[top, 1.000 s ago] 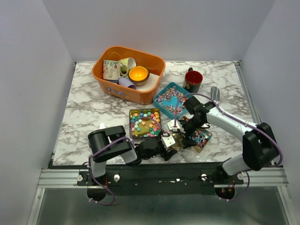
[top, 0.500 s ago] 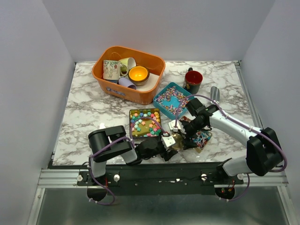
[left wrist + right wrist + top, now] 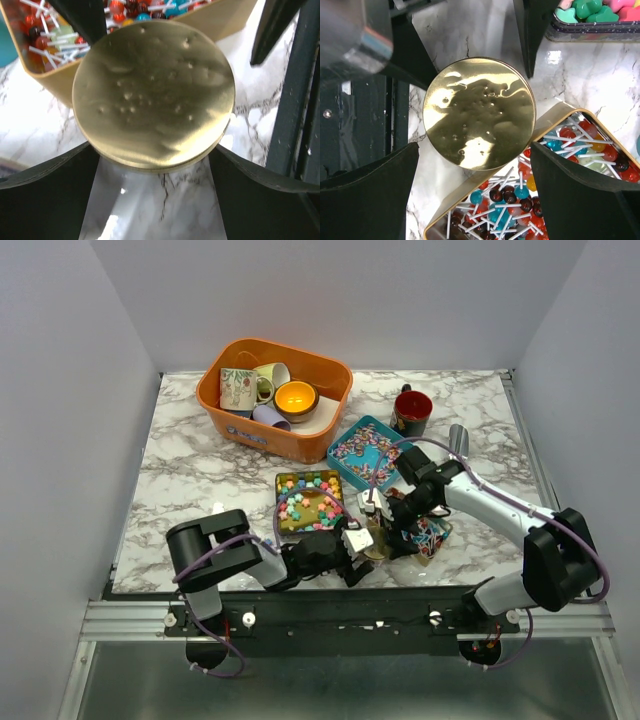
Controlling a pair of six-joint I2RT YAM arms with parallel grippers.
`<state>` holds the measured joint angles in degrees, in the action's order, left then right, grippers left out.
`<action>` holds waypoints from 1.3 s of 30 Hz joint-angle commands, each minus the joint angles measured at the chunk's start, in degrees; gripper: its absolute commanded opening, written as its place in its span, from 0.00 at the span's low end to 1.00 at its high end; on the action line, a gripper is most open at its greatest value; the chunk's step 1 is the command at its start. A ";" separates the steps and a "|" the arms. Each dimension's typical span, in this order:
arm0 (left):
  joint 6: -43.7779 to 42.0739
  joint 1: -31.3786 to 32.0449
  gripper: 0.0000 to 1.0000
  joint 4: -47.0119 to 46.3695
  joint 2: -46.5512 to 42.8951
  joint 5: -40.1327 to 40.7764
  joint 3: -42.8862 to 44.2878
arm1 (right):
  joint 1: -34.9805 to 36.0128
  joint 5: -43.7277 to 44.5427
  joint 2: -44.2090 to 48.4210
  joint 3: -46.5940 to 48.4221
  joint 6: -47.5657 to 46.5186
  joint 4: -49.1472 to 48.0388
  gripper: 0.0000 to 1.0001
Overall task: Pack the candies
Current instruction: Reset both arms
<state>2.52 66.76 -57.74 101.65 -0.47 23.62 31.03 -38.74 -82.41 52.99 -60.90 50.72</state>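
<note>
Item: gold disc [image 3: 479, 112], between both claws, overlapping one corner of a gold tin [image 3: 547, 117]. Left gripper [image 3: 150, 146]: spread wide, tips beside the disc's rim, no grip evident. Right gripper [image 3: 475, 145]: equally wide, at the rim. Candies: lollipops [image 3: 520, 192] in that tin beneath the right claw; star sweets [image 3: 308, 502] just beyond the left. Step, judged: disc being placed; next, one claw must close squarely on it. Only the top view shows the whole teal tin [image 3: 365, 452].
</note>
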 commanded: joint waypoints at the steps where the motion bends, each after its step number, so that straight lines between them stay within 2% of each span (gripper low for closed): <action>1: 0.99 1.44 0.99 18.52 -5.48 -4.44 -3.31 | 0.18 2.70 0.41 2.90 2.54 2.02 0.98; 5: -0.06 1.62 0.99 22.92 -14.95 -4.72 -4.19 | -1.14 5.43 1.11 5.27 4.48 1.92 0.98; 10: 1.34 0.22 0.99 39.78 -26.47 -3.14 -2.61 | -7.02 2.36 1.55 11.94 4.38 7.11 0.98; 12: 0.65 -2.07 0.99 45.65 -35.87 -3.84 -1.39 | -10.44 1.92 2.69 13.88 7.28 5.89 0.99; 15: -5.13 -4.09 0.99 50.51 -47.66 0.02 0.81 | -14.49 5.84 4.10 16.35 18.51 0.03 1.00; 16: -7.95 -4.53 0.99 51.57 -49.77 2.64 2.64 | -15.11 7.70 5.06 16.53 25.41 -1.83 1.00; 18: -9.73 -5.85 0.99 55.33 -54.16 11.42 4.59 | -16.17 14.26 6.20 16.27 31.87 -7.09 1.00; 20: -9.47 -7.17 0.99 59.21 -55.50 18.10 6.70 | -16.44 17.63 8.14 15.65 37.60 -9.22 1.00; 22: -10.87 -11.81 0.99 64.32 -56.64 20.24 7.06 | -16.44 24.13 9.72 13.20 42.24 -13.44 1.00; 24: -12.54 -17.25 0.99 64.94 -58.92 17.63 6.10 | -16.52 32.88 11.22 10.83 45.60 -16.25 1.00; 25: -13.07 -22.76 0.99 64.77 -59.54 16.13 4.96 | -16.44 35.20 11.48 10.21 46.48 -16.53 1.00; 27: -13.34 -27.98 0.99 64.85 -59.63 13.49 4.60 | -16.44 38.90 12.71 8.37 45.09 -17.31 1.00; 28: -12.55 -32.87 0.99 64.77 -59.37 12.26 4.86 | -16.52 41.09 13.41 6.62 44.21 -17.67 1.00; 32: -9.56 -43.35 0.99 64.50 -58.32 5.05 6.70 | -18.01 42.52 17.10 2.39 42.54 -18.81 1.00; 39: -12.98 -48.47 0.99 60.64 -59.63 2.93 6.71 | -20.74 39.09 19.57 1.32 43.68 -17.76 1.00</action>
